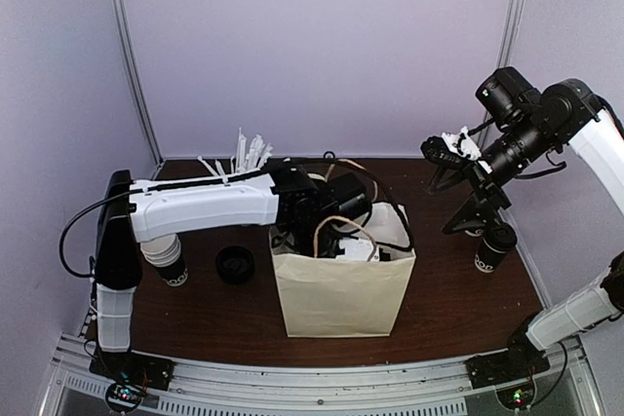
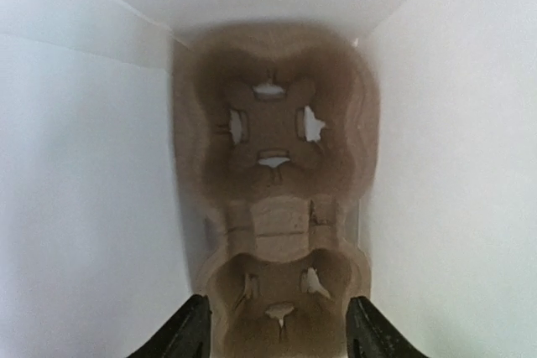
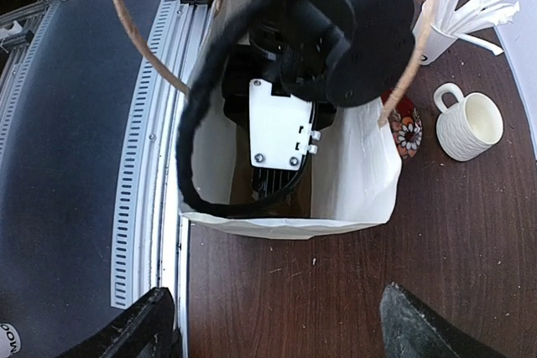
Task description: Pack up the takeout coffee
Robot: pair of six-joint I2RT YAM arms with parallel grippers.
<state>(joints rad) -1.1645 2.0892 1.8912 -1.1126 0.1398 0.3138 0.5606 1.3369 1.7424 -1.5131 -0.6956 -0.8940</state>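
Top view. Upright at centre: cream paper bag (image 1: 341, 289) with twine handles. Plunged into the bag's mouth: white-and-black left arm (image 1: 205, 204), gripper end hidden inside. Well left of the bag: stack of nested black-and-white paper cups. Well right of the bag: right-hand black lidded paper cup (image 1: 495, 245). Neither inside the bag.

Left wrist view. Flat on the bag's floor: brown moulded-pulp cup carrier (image 2: 281, 228), both sockets empty. Fingers of the left gripper (image 2: 281, 329) spread either side of the near socket, pinching nothing; contact with the carrier not determinable.

Right wrist view. Raised to the right of the bag: right gripper (image 3: 281, 333), fingers wide apart, empty.

Judged: carrier seated in the bag, both cups yet to be loaded.
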